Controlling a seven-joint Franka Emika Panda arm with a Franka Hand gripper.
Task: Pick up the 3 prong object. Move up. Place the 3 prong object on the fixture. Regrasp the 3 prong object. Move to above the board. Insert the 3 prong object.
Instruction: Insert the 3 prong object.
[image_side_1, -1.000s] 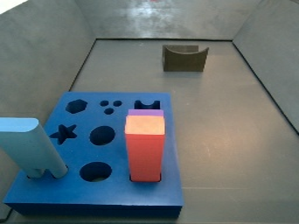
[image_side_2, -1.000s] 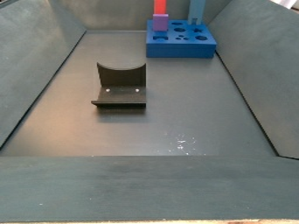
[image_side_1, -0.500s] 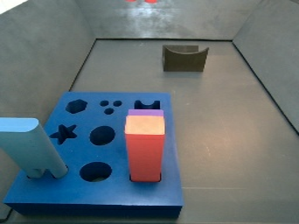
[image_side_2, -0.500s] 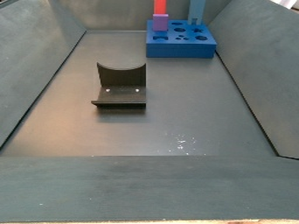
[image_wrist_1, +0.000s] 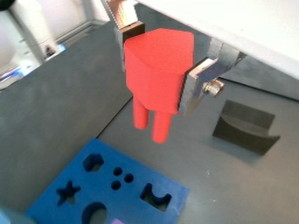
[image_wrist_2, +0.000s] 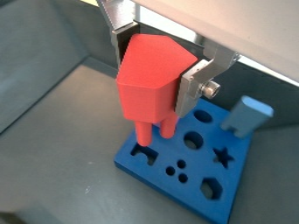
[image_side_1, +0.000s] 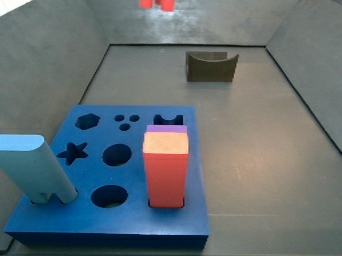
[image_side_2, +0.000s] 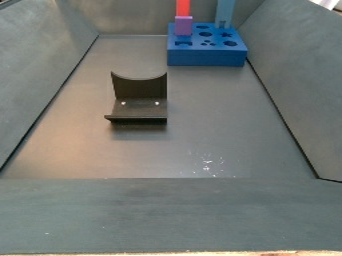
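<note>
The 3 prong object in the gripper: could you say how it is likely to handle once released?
The 3 prong object, clamped between the gripper fingers, looks rigid and probably light. Standing on its thin prongs it would likely tip. Its smooth faces may slip.

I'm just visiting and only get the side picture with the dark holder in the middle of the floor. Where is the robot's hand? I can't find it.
Observer: It's high above the floor, outside your picture. In both wrist views the hand is shut on the 3 prong object.
Operator: Which way is that piece turned?
Observer: Its prongs point straight down.
Operator: Is it touching the blue board?
Observer: No. In both wrist views the board lies well below the prongs, with open air between.
</note>
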